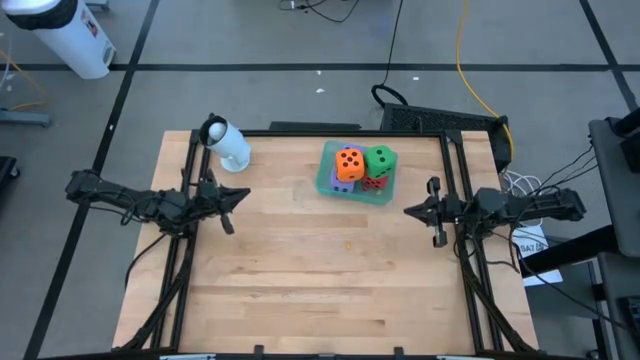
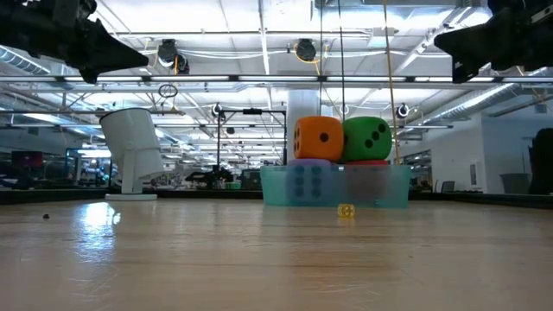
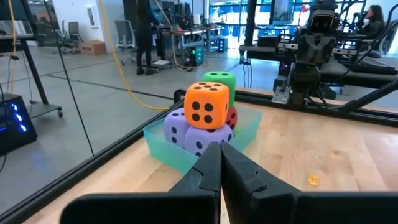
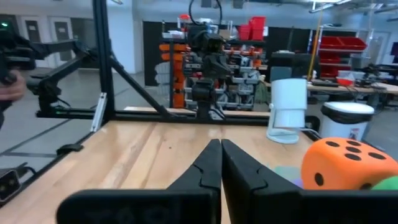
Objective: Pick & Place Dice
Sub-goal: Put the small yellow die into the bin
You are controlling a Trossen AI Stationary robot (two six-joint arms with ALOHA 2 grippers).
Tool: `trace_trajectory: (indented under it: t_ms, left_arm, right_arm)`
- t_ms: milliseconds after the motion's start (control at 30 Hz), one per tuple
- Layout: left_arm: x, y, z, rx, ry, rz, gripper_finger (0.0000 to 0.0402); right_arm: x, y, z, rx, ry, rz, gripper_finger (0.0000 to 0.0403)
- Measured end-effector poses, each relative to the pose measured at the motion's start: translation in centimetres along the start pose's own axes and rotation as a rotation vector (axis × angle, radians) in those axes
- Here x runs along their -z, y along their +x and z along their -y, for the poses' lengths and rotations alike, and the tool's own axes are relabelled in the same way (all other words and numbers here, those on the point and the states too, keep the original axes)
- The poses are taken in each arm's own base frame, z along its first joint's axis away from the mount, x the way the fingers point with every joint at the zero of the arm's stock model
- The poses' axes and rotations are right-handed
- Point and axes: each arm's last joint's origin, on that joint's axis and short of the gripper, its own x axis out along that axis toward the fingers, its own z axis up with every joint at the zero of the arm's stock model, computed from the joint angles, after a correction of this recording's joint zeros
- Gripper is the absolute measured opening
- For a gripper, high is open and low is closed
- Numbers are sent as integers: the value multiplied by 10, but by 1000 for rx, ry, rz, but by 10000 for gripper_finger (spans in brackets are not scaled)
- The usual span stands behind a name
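Both arms hang above the bare wooden desk [image 1: 320, 280] with nothing in them: the left gripper [image 1: 240, 196] at its left side and the right gripper [image 1: 412, 210] at its right side each have their fingers pressed together. A tiny yellow speck [image 2: 346, 211] lies on the boards just in front of the teal tray [image 1: 326, 183]. In that tray, toward the far edge, the dice are heaped: the orange die [image 1: 349, 164] and green die [image 1: 380, 159] on top, a red die [image 1: 374, 182] and purple dice [image 3: 186, 132] beneath (I cannot make out all five). The job looks finished, or nearly. A white cylindrical device [image 1: 228, 144] stands at the far left corner. Beyond are grey floor, cables and workshop benches.
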Motion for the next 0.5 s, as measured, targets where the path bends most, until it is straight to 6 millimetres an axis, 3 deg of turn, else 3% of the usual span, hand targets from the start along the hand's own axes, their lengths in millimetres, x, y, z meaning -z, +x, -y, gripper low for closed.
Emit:
trace_trajectory:
  t_ms: [233, 500]
  left_arm:
    - [0, 0, 0, 0, 0, 0, 21]
    - [0, 0, 0, -1, 42, 0, 3]
  right_arm:
    - [7, -2, 0, 2, -20, -26, 0]
    - [2, -10, 2, 14, -13, 35, 0]
